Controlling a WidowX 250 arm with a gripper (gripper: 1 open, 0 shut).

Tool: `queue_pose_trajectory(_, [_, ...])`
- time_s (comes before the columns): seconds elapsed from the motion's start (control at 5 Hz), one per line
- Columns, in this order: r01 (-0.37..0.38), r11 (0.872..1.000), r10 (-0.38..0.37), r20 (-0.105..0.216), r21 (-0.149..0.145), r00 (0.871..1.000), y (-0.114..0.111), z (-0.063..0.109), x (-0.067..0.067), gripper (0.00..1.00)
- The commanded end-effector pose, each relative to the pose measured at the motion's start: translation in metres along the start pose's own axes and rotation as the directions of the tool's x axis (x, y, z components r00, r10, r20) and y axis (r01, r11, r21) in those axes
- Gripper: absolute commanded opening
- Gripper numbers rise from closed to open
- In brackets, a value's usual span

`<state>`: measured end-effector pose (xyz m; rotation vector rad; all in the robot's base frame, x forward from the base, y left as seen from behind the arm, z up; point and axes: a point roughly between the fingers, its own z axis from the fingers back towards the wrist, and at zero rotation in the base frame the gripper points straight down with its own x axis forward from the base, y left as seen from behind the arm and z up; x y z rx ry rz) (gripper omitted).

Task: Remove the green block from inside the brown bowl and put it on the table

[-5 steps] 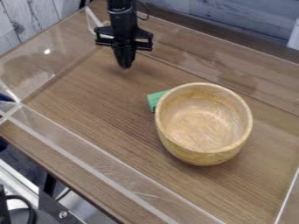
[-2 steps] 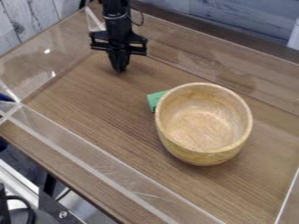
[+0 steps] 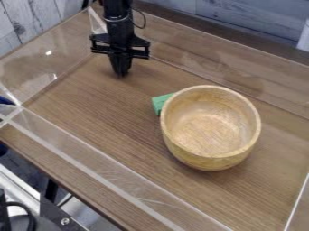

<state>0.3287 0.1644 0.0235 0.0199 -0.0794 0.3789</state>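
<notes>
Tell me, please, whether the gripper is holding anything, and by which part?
Nothing is held: the gripper is shut and empty, while the green block lies on the table beside the brown bowl.

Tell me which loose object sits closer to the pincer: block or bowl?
The green block. It lies on the table just outside the brown bowl's left rim, on the side facing the shut pincer.

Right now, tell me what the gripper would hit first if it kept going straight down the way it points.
The shut gripper points straight down at bare table, so it would likely meet the tabletop first. The green block and brown bowl lie off to the side, clear of that line as far as this view shows.
</notes>
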Motion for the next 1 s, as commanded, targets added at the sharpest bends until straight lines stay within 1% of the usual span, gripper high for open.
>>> queue_pose_trajectory(0.0, [-0.010,1.000,0.010,0.048,0.009,0.999,0.0061,0.0166,0.0058,0.00])
queue_pose_trajectory(0.8, [-0.026,1.000,0.025,0.034,0.008,0.999,0.0113,0.0173,-0.0018,0.00])
